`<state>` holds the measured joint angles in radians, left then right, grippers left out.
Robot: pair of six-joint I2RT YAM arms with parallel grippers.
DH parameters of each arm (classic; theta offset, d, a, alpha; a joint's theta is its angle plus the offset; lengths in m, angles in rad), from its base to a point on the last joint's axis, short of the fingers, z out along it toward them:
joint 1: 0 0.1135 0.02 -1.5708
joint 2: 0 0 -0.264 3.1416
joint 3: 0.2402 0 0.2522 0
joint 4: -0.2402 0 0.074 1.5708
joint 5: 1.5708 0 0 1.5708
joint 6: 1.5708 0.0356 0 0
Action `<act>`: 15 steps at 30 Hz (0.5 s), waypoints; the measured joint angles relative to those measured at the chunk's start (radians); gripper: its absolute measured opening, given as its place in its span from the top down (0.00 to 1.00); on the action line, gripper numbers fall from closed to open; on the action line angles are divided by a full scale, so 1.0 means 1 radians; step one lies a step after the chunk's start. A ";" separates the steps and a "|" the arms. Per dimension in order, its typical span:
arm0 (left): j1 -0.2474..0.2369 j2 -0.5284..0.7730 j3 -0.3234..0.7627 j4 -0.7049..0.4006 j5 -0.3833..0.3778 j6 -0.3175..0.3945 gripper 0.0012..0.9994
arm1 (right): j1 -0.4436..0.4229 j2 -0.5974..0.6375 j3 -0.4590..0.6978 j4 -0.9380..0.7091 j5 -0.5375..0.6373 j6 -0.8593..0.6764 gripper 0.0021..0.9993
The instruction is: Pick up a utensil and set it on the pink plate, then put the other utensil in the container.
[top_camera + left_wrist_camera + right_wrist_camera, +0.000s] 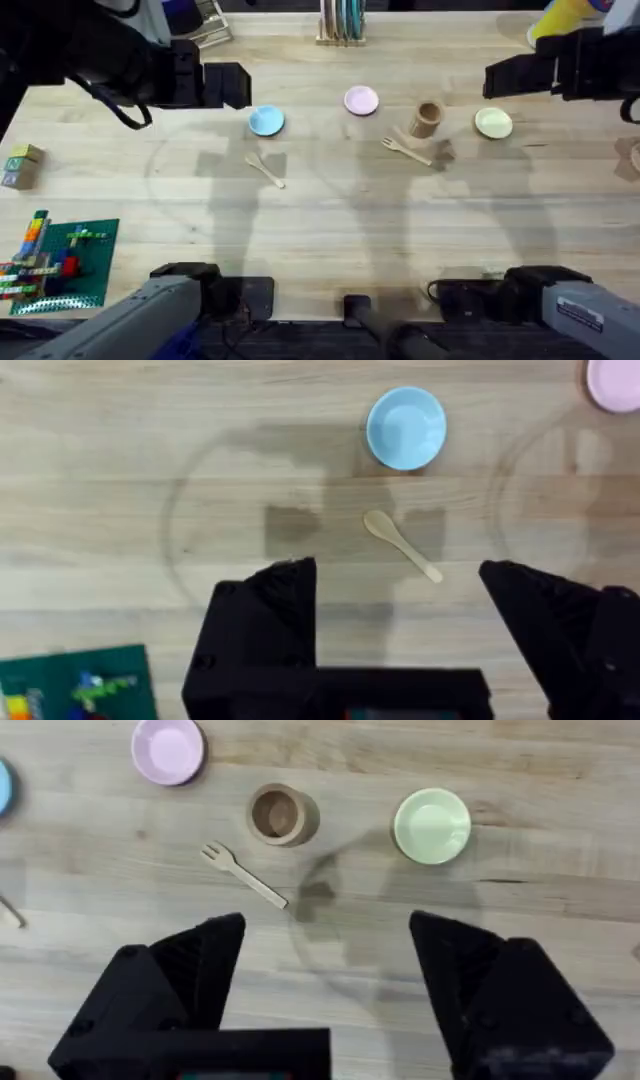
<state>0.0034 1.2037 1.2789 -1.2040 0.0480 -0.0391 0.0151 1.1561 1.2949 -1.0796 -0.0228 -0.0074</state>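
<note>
I see nothing done yet: spoon (266, 169) lies on the table left of centre, fork (405, 150) beside the cup (427, 118), pink plate (361, 100) bare, both tools (400, 620) (330, 980) wide, empty.

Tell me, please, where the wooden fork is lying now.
In the overhead view, the wooden fork lies flat on the table right of the middle, just in front of the wooden cup, between the pink plate and the yellow-green plate.
</note>
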 joint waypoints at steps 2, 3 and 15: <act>-0.003 0.000 0.000 -0.020 -0.016 -0.075 0.00 | 0.000 0.000 0.000 0.001 0.000 0.000 0.00; -0.006 0.000 0.000 -0.035 -0.027 -0.122 0.00 | 0.000 0.000 0.000 0.001 0.000 0.000 0.00; -0.209 0.015 -0.003 -0.139 -0.163 -0.723 0.00 | 0.000 0.000 0.000 0.019 0.000 0.000 0.00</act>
<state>-0.2058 1.2188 1.2758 -1.3434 -0.1153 -0.7622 0.0151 1.1561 1.2949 -1.0603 -0.0227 -0.0074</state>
